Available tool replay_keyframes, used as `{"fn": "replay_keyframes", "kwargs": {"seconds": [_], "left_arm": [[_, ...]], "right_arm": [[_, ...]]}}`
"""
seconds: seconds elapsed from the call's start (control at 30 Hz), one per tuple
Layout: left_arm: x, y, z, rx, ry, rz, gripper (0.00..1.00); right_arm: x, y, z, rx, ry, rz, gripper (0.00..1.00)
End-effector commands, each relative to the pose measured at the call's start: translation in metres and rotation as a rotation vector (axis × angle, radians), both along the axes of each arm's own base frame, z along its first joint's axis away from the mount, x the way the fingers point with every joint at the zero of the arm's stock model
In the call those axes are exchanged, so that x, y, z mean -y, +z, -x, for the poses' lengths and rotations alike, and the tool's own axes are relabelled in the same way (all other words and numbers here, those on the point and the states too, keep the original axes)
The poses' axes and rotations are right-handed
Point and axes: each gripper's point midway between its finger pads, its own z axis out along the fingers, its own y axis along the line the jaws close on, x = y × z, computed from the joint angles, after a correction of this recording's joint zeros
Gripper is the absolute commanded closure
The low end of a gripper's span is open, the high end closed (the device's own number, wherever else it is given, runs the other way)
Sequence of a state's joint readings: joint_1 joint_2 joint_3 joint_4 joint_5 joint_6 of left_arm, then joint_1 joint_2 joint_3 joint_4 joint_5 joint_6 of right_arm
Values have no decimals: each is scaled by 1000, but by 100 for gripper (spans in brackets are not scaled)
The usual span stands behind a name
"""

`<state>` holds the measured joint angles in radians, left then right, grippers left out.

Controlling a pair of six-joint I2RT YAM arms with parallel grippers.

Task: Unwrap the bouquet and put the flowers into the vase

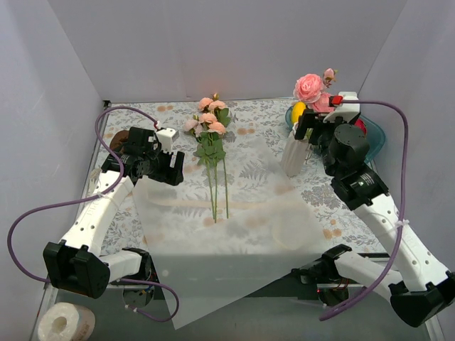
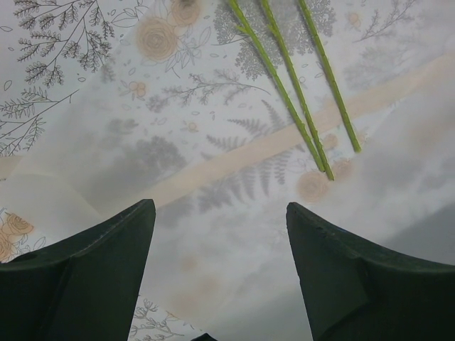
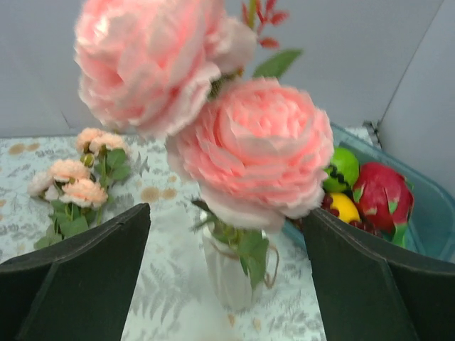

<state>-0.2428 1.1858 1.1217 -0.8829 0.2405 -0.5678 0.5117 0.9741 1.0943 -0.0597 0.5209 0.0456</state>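
Because the paper wrap lies opened flat across the table, the unwrapping step can be judged done, and the scene shows the flowers partway into the vase. Two large pink roses stand upright in the vase, stems dropping into its mouth and blooms well above the rim. The vase stands at the far right of the table, just beside the blue bowl of toy fruit. Right tool: jaws spread wide, one finger on each side of the vase and blooms, touching neither as far as the wrist view shows; nothing is gripped. This stance would suit a release above the vase, though that is inference only. Small peach roses: a cluster lying near the table's centre, heads toward the far wall. Their three green stems run back onto the paper, close together and nearly parallel, an arrangement that leaves them easy to pinch from above. Left tool: jaws open and empty, poised over the left part of the paper, the stem ends lying ahead of it and to its right. Remaining work, by judgement: lift the peach roses by their stems and stand them in the vase, whose mouth is already partly filled.
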Motion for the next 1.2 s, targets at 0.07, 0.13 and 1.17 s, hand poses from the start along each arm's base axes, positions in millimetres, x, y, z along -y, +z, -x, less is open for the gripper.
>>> {"fn": "replay_keyframes", "kwargs": {"seconds": [0.07,0.13,1.17], "left_arm": [[4,16,-3,38,-2,37,26],[4,16,-3,39,-2,37,26],[-5,5,-18,-4,86,2,25]], "right_arm": [[43,14,45,-17,-120,-76,4],[50,34,52,8,-133,-66,3],[-246,-51,0,-323,570,154,19]]}}
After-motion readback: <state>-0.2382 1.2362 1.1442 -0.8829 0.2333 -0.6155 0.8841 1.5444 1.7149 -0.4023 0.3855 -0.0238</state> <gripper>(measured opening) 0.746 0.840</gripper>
